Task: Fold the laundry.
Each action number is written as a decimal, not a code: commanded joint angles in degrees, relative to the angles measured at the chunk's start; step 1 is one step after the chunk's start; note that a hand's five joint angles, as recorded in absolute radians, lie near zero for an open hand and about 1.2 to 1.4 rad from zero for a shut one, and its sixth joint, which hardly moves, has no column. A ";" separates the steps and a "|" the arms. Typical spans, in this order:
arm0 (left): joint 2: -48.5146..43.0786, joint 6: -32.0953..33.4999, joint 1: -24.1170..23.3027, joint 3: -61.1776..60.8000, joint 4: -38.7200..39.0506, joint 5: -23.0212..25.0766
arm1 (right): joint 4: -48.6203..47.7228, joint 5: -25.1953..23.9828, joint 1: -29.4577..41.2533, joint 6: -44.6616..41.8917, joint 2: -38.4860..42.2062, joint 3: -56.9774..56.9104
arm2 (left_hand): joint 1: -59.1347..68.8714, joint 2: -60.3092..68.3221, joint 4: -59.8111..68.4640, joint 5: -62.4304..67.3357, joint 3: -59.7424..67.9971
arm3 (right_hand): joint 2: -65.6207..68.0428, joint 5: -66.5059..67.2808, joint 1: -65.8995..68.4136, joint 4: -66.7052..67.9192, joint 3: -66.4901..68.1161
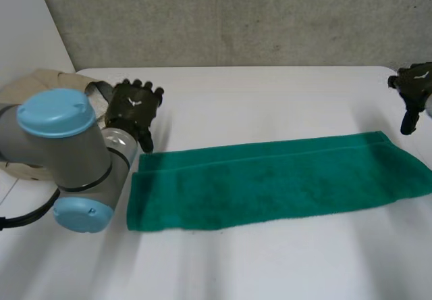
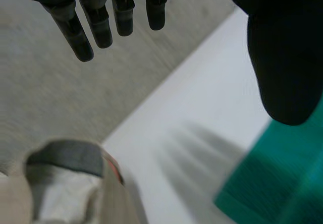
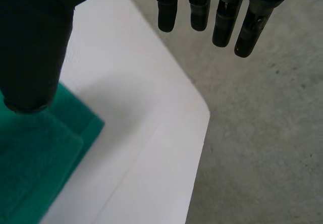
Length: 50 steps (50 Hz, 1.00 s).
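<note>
Here, green towel (image 1: 270,182): lying flat on the white table (image 1: 270,97), doubled lengthwise into a long strip; the layer edge shows as a line along its far side; a crosswise fold looks due next.
Left hand (image 1: 135,111): released, fingers straight, holding nothing; just beside the towel's far left corner.
Right hand (image 1: 413,94): likewise released and empty; at the far right corner, thumb over the cloth.
Risk: pinching only the top layer would peel the strip open; uneven lifts would skew the edges.
Beige fabric basket (image 1: 47,84): behind the left arm (image 1: 64,151); a wide swing could knock it.
</note>
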 commanded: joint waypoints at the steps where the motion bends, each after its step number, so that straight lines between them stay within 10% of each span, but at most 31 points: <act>1: 5.07 -0.37 0.19 -5.20 3.17 0.14 | 1.12 -12.64 -7.89 1.79 -11.05 13.13 | -1.06 -1.79 -1.78 -2.77 -2.29 | -2.69 -4.04 -1.68 -3.54 -2.39; 15: 6.31 -0.37 -0.25 -10.57 2.64 0.05 | 2.71 -15.47 -14.68 -9.46 -11.59 22.47 | 4.02 3.30 3.30 2.31 2.80 | -2.69 -4.04 -1.68 -3.54 -2.39; 50: -4.06 -6.35 1.77 -3.36 -10.72 0.05 | 18.35 -14.77 -6.77 -0.14 14.77 -12.68 | 20.17 19.44 19.45 18.46 18.95 | 5.63 4.28 6.65 4.79 5.93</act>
